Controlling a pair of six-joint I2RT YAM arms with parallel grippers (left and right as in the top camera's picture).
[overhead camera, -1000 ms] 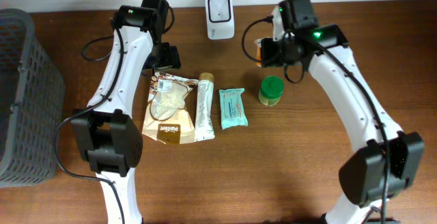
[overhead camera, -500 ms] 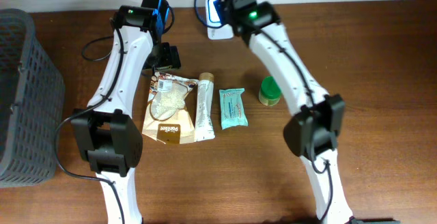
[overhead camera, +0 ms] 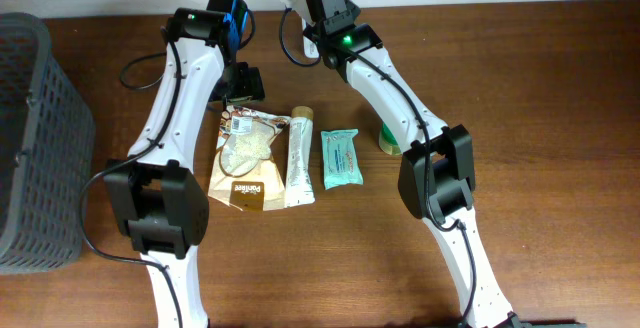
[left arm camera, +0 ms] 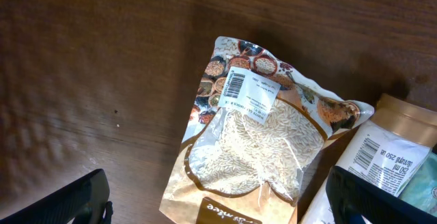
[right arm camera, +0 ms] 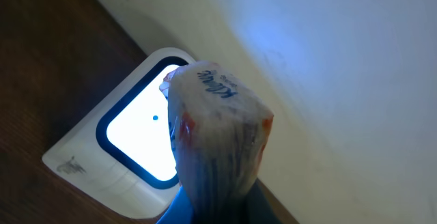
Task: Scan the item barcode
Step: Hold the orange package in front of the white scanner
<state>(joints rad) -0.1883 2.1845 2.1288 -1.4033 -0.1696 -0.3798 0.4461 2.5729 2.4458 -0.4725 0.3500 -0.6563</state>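
Observation:
My right gripper [right arm camera: 225, 207] is shut on a white packet with orange print [right arm camera: 218, 128] and holds it upright, close in front of the lit window of the white barcode scanner [right arm camera: 130, 138]. Seen from overhead, the right gripper [overhead camera: 314, 0] is at the back middle of the table, and the wrist hides most of both scanner and packet. My left gripper [left arm camera: 229, 203] is open and hovers above a bag of rice [left arm camera: 252, 142] with a barcode label, holding nothing. From above, the left gripper [overhead camera: 243, 83] sits just behind that bag [overhead camera: 245, 158].
Beside the rice bag lie a white tube [overhead camera: 300, 158] and a teal packet [overhead camera: 340, 158]. A green-lidded jar [overhead camera: 390, 140] stands partly behind the right arm. A dark mesh basket [overhead camera: 35, 138] fills the left edge. A pale wall rises behind the scanner.
The right arm swung from the right side of the table to the back middle, bringing the packet up to the scanner. The left arm has not moved.

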